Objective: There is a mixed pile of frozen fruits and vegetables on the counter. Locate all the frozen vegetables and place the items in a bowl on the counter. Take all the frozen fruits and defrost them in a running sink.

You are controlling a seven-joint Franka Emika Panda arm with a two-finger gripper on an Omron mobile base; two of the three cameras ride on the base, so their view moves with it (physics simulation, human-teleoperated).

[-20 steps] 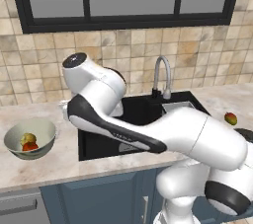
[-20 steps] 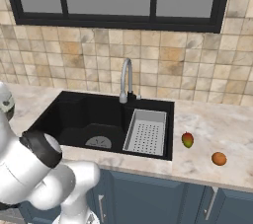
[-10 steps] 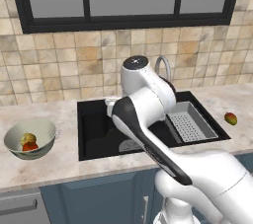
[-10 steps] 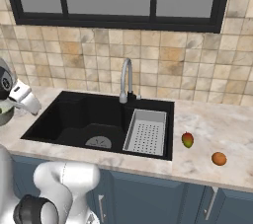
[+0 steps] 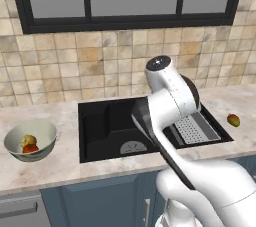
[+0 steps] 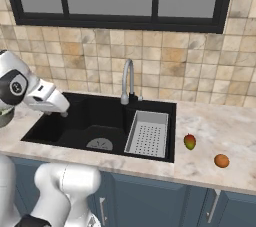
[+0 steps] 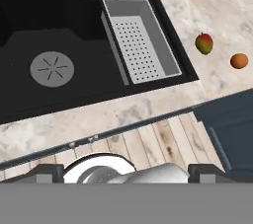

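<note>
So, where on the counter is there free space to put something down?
Bare counter runs from the sink edge to the mango-like fruit and behind it to the wall. Another free strip lies between the bowl and the sink's left edge. It is open around the mango-like fruit and orange ball.

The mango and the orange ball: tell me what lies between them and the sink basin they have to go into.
Nothing visible blocks them. The mango and the orange ball lie on bare counter right of the sink. The grey perforated tray fills the basin's near end, so they would pass over it.
</note>
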